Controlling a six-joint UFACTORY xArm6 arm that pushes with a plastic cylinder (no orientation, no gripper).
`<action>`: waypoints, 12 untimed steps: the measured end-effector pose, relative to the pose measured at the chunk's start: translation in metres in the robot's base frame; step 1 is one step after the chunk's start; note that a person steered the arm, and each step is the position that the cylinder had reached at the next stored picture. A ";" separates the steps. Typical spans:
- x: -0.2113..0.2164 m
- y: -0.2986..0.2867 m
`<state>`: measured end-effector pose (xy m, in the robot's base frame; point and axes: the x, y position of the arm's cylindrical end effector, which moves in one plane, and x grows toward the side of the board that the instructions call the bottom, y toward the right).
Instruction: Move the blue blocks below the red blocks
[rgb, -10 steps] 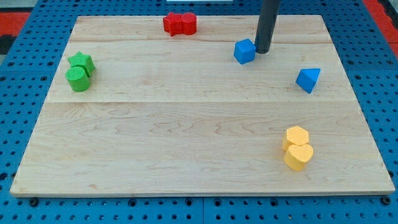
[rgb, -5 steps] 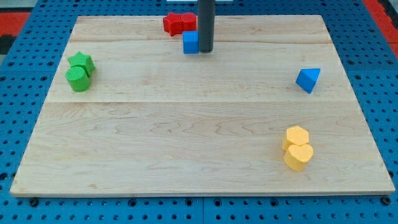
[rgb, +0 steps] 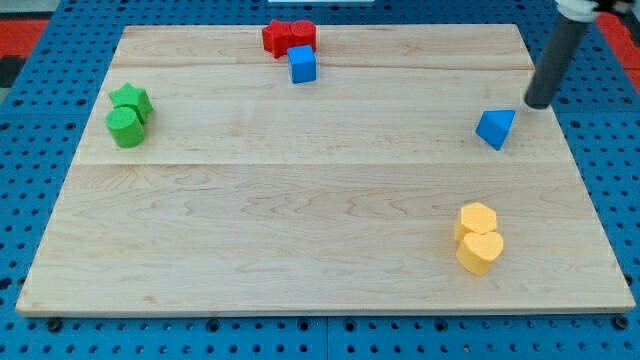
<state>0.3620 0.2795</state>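
1. The surface (rgb: 320, 220) is a pale wooden board lying on a blue pegboard (rgb: 40, 120) that shows round its edges.
2. The rod (rgb: 555, 55) comes down from the view's top right; my tip (rgb: 538, 104) sits near the board's right edge, just up and to the right of the blue wedge, apart from it. There are no jaws on this arm, only the rod.
3. Two red blocks (rgb: 289, 37) touch each other at the view's top, left of centre.
4. The blue cube (rgb: 302, 64) sits right below the red pair, touching or nearly touching it.
5. The blue wedge (rgb: 495, 128) lies at the view's right, well apart from the reds.
6. The yellow hexagon (rgb: 478, 218) and yellow heart (rgb: 480, 252) touch at the view's lower right.
7. The green star (rgb: 131, 99) and green cylinder (rgb: 125, 127) touch at the view's left.
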 end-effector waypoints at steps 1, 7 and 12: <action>0.030 0.006; 0.050 -0.051; 0.017 -0.195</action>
<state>0.3786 0.0846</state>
